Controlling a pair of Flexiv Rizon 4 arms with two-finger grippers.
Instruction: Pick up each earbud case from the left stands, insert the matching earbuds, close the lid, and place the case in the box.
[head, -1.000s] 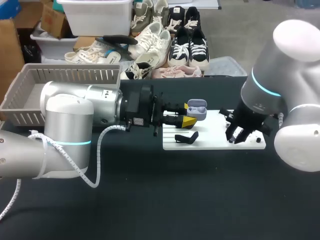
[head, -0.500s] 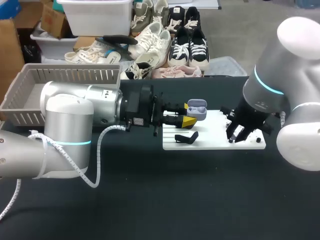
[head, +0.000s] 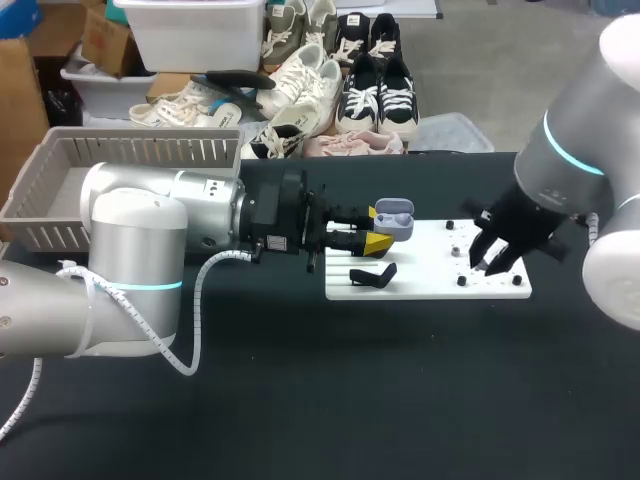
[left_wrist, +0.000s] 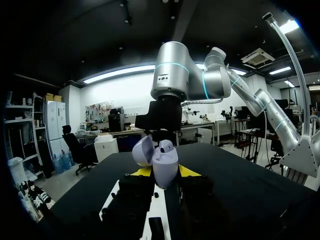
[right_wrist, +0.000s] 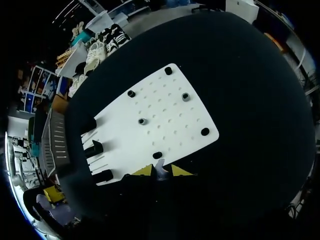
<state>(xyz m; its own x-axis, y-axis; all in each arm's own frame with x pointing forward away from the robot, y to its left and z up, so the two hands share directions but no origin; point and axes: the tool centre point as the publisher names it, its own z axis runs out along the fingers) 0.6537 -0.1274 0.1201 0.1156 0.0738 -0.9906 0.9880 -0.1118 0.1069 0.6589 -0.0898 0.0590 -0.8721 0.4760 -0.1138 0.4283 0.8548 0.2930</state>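
Lavender earbud case (head: 396, 216), lid open, is clamped upright in my left gripper (head: 379, 229) at the stand end of the white board (head: 430, 287), presented as a socket, while my right gripper (head: 492, 264) pinches a pale earbud (right_wrist: 159, 167) above the pegs (right_wrist: 142, 121), presumably for insertion.

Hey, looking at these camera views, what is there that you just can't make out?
Small pale piece in the right end effector: too small to identify in the right wrist view; hidden by the end effector in the head view.
Open lavender earbud case in the left end effector: its own shell hides most of its inside, left wrist view.
Grey slatted basket: left arm covers part, head view.
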